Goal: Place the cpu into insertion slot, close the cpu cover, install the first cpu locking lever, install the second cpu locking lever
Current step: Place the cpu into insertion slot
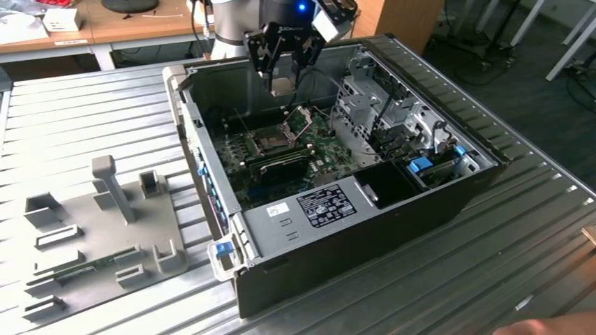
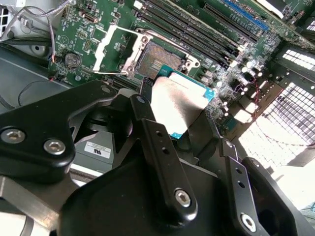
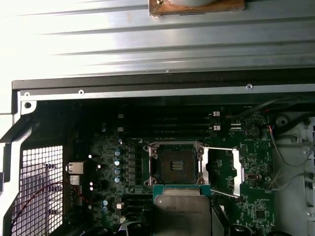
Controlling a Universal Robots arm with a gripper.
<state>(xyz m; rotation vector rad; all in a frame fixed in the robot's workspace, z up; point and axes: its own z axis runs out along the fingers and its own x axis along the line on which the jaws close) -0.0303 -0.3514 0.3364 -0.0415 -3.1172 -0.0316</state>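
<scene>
Silvery-tan cpu (image 2: 179, 101); green circuit board (image 2: 88, 29)

Bare metal, lacquered board, matt black gripper

Between your jaws, the cpu (image 2: 182, 98) has a smooth silvery-tan metal top with a dull sheen, edged in teal board material. Your gripper (image 2: 174, 110) is smooth matt black, with bright steel screws. Just past the jaw tips, the insertion slot (image 3: 176, 164) has a dark matt centre and a shiny metal rim. Beside it, the cpu cover (image 3: 236, 169) is thin bright metal. The green circuit board (image 3: 256, 206) looks lightly glossy. Around the jaws, the computer case (image 1: 270, 234) is dull grey sheet metal, standing on a ribbed, satin metal table (image 1: 75, 118).
</scene>
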